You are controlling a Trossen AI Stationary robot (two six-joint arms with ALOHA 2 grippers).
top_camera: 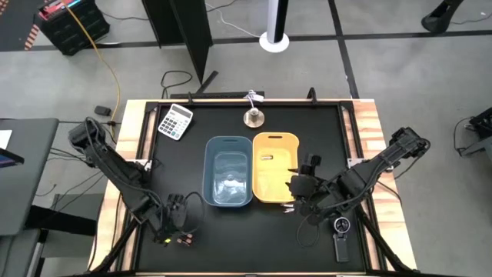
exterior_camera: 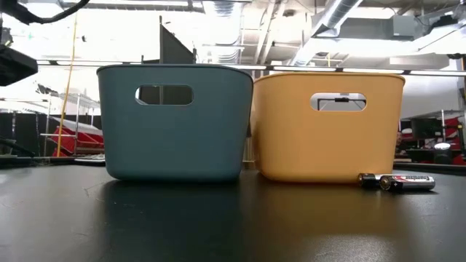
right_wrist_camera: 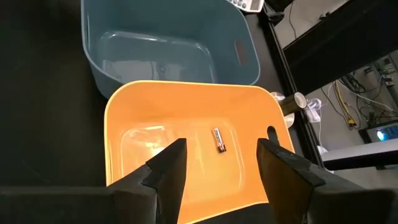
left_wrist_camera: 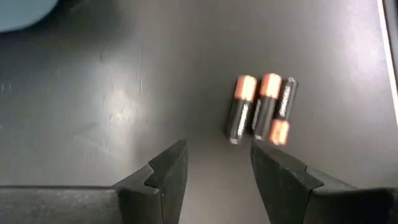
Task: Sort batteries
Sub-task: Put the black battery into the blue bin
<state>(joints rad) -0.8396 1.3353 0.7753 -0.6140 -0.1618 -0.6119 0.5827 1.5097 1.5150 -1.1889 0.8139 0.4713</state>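
Three batteries (left_wrist_camera: pixel 260 109) are seen just ahead of the open left gripper (left_wrist_camera: pixel 217 165), near the tabletop's front-left corner. Right gripper (right_wrist_camera: pixel 217 163), open, is held over the yellow bin (right_wrist_camera: pixel 124 112), one battery (right_wrist_camera: pixel 217 139) inside.

Two dark, matte-black jointed arms, slim links with bulkier joint housings, thin black cables looped alongside. Left gripper (left_wrist_camera: pixel 214 177) and right gripper (right_wrist_camera: pixel 217 171): paired black wedge-shaped fingers (left_wrist_camera: pixel 165 171), angular, notched inner edges, smooth plastic faces.
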